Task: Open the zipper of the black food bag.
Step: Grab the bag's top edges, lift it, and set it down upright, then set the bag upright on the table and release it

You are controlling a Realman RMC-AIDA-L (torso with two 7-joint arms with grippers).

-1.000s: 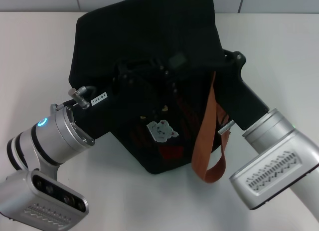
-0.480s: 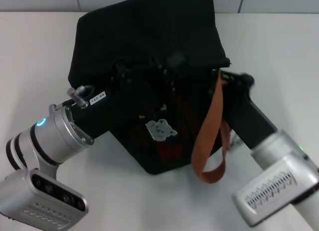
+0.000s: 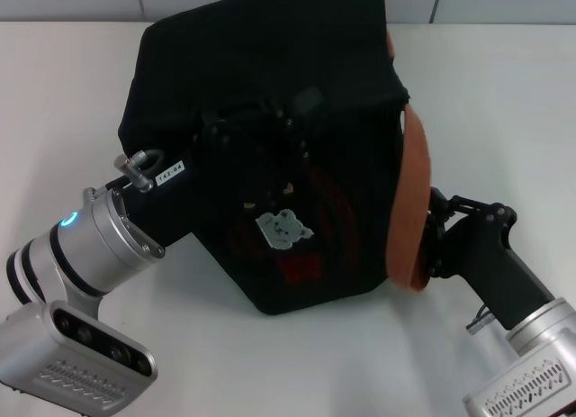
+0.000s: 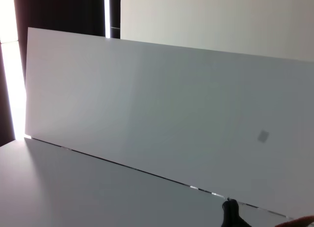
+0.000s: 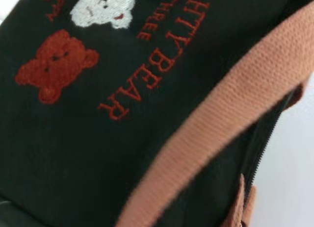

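— Where does the right gripper [image 3: 430, 237] stand?

— Low at the bag's [image 3: 270, 66] right edge, touching or just off the orange handle [image 3: 412, 201] that runs down that edge. It is shut, but whether it is holding the strap cannot be told; its dark body stands out against the white table there.

— And just beyond it?

— Its wrist view looks close at the bag's front: the handle [image 5: 230, 114] crosses on a slant, and right beside the strap, on the side away from the bear pictures, runs the zipper [image 5: 259, 156], a thin toothed line along the rim. The pull tab cannot be made out. The white bear [image 5: 103, 6] and red lettering lie on the other side of the strap.

— What room is there around it?

— On the gripper's outer side, away from the bag, white table [image 3: 504, 111] shows out to the frame's edge. On its inner side the bag's wall stands right against it.

— The left gripper [image 3: 256, 124]?

— It is at the bag's upturned face, well apart from the right one and above the white bear. It is black on black, so how it is set cannot be told.

— And the bag itself?

— It lies tipped on the table between the two arms, front face up, with table showing beyond the left arm too.
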